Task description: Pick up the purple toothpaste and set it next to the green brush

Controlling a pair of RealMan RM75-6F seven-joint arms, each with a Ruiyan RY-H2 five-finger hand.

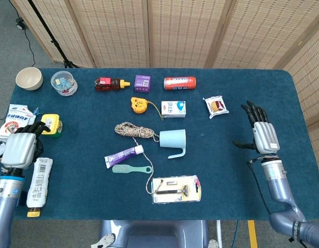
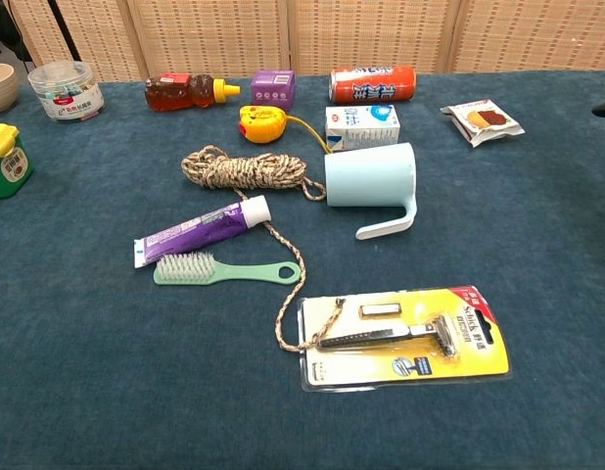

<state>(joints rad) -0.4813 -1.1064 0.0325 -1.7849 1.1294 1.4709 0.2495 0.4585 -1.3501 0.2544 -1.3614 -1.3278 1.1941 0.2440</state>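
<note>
Purple toothpaste (image 1: 124, 154) lies flush beside green brush (image 1: 131, 169), axes near-parallel; nearer left hand (image 1: 20, 147), rightward of it. Both hands empty; right hand (image 1: 264, 137) fingers spread, left's curl unclear.

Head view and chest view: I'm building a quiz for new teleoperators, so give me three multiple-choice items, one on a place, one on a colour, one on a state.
1. The purple toothpaste lies:
A) inside the cup
B) just behind the green brush
C) on the razor pack

2. The toothpaste's cap is:
A) white
B) red
C) black

3. The light blue cup is:
A) upright
B) on its side
C) held

Answers:
1 B: tube and brush lie side by side.
2 A: the cap shows white.
3 B: its mouth faces sideways, handle on the table.
</note>
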